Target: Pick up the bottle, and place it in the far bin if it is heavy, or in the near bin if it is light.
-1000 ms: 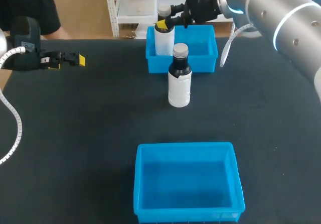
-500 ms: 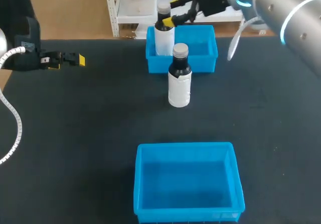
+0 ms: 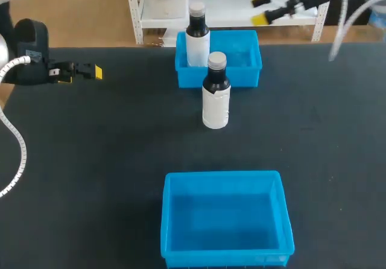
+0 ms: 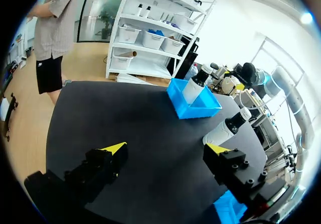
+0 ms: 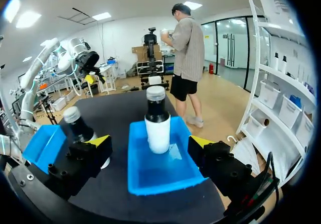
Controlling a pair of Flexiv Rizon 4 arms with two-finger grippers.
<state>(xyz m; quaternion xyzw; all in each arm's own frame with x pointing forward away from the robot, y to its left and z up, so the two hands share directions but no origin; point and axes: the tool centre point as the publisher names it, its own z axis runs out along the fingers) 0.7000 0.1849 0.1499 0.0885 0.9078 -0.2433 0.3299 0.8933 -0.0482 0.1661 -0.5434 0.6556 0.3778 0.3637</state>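
A: The left end effector [image 3: 95, 72] is hovering over the table's [image 3: 108, 148] left side, fingers spread, gripping nothing.

B: And the bottle [image 3: 216, 94]?

A: It's standing upright mid-table, off to that effector's right, just before the far bin [image 3: 247, 70], where a second bottle [image 3: 197, 37] is sitting.

B: The right end effector [image 3: 260, 9]?

A: It's hanging beyond that bin, fingers apart and empty, with the bin lying between it and the bottle.

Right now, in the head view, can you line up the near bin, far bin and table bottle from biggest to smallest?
1. near bin
2. far bin
3. table bottle
The near bin is closer to the camera, so the two bins may really be alike in size.
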